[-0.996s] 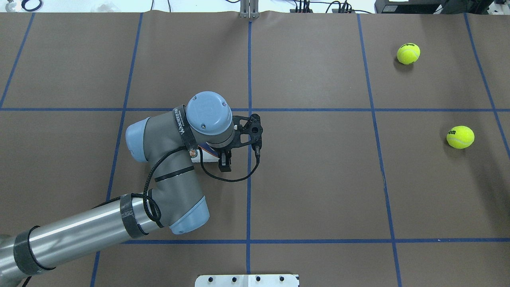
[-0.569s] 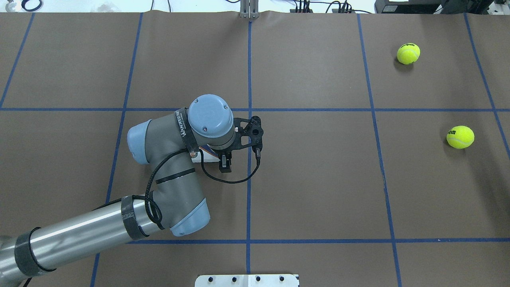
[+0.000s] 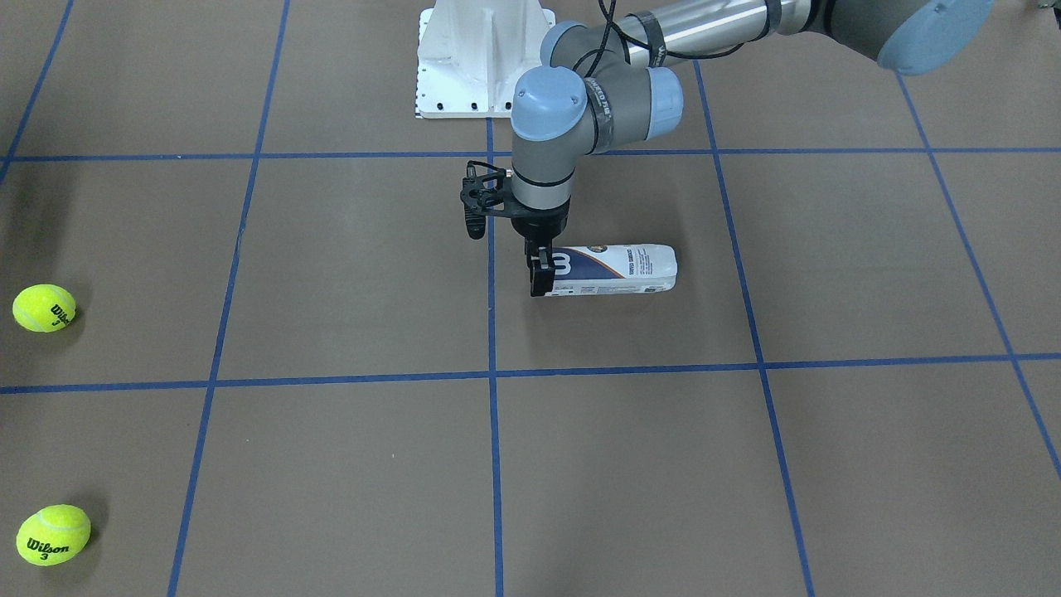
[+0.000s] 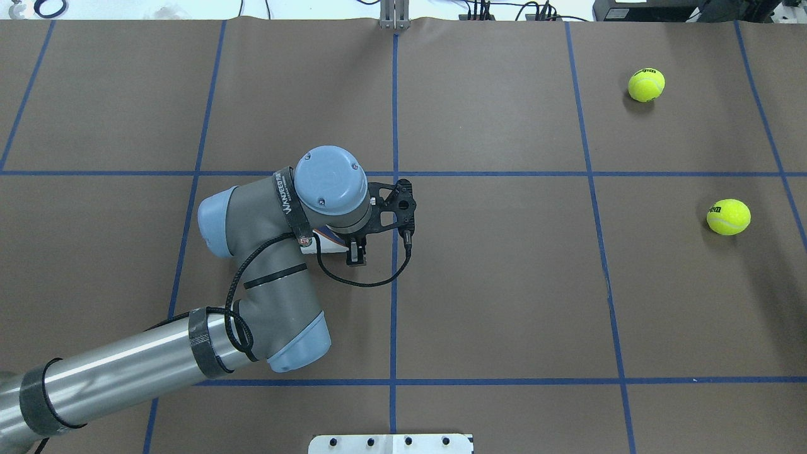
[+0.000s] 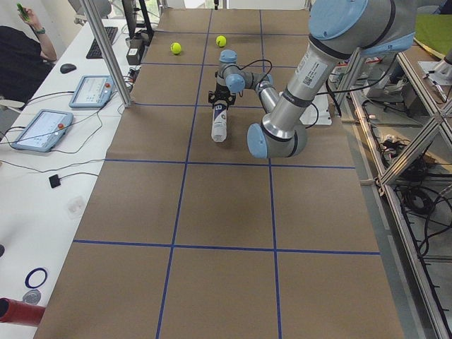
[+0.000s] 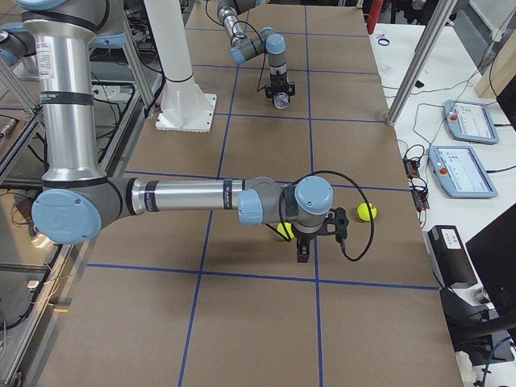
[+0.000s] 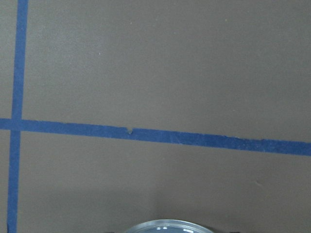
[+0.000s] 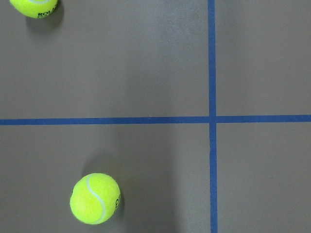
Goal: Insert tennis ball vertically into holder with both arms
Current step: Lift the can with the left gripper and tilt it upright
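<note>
holder [image 3: 617, 269]: flat on its side on the brown table [image 3: 787, 464], near the middle, just on the robot's left of the centre tape line [image 3: 492, 332]; long axis runs across the table, not upright.
left arm [image 4: 265, 265]: reaches in over the holder, wrist pointing straight down.
left gripper [image 3: 539, 275]: sits at the holder's end nearest the centre line. One black finger [image 3: 541, 287] shows against the front-camera side of that end, the other is hidden. Can't tell if it pinches or only straddles.
clear rim [image 7: 167, 226]: holder's edge, peeks in at the bottom of the left wrist view, tape lines beyond.
right gripper [image 6: 303, 256]: seen only from the table end, points down on the robot's right side. Finger spread: can't tell.
tennis balls: two, yellow-green, on the table, well apart from the holder. Nearer ball [image 4: 728, 217] is close to the right gripper; farther ball [image 4: 646, 85] is by the far edge.
pedestal base [image 3: 485, 58]: white, bolted, at the robot's edge of the table.
</note>
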